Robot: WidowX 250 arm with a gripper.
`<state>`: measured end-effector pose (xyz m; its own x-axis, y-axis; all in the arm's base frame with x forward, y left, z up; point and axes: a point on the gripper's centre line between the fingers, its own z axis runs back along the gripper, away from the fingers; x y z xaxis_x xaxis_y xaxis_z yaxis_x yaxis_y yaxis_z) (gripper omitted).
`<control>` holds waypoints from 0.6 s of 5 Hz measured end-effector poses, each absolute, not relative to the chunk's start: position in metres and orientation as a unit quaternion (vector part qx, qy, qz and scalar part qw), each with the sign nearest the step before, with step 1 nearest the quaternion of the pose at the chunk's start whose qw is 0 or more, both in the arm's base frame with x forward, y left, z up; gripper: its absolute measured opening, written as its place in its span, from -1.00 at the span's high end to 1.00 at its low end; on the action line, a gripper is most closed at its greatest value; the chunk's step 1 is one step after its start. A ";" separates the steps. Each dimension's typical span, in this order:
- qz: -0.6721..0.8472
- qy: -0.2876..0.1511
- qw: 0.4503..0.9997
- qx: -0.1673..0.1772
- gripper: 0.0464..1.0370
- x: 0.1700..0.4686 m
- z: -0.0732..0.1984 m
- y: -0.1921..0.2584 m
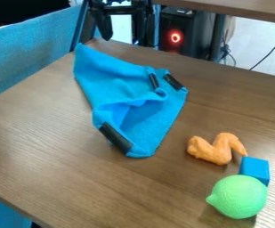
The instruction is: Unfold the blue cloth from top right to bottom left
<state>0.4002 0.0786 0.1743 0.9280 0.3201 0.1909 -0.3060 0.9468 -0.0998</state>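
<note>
Camera view, taken from near to far. Saw first, between four and five o'clock, a green lime [239,196] on the brown wooden table [62,164], overlapping the lower edge of a blue block [255,169]; could not tell touching from merely standing in front. Just beside that block, toward four o'clock and closer to the middle, found an orange chicken wing [216,148], bent, with one end pointing at the block.

Farther back, came to the blue cloth [119,80], spread from the middle of the table out to eleven o'clock and only partly unfolded. Noted a rounded end toward six o'clock, a long corner running up to eleven, and a loose, hollow fold near the middle. Made out a broad black strip [115,137] on the edge at seven o'clock, plus two shorter dark strips close together near one o'clock, beside a crumple.

Beyond the cloth, just short of twelve o'clock at the top edge, met the black gripper [126,34], released, with fingers spread well apart; probably hung above the far part of the table, though hard to judge depth there. Past one o'clock, spotted a black case [190,42] with a glowing red ring.
</note>
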 end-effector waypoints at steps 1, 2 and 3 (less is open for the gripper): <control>0.163 -0.084 0.982 -0.036 -0.92 0.402 0.158 0.078; 0.201 -0.077 0.976 -0.036 -0.92 0.413 0.136 0.073; 0.259 -0.119 0.958 -0.031 -0.92 0.426 0.124 0.064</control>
<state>0.4261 0.0645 0.1237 0.8378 0.5030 0.2124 -0.4882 0.8643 -0.1213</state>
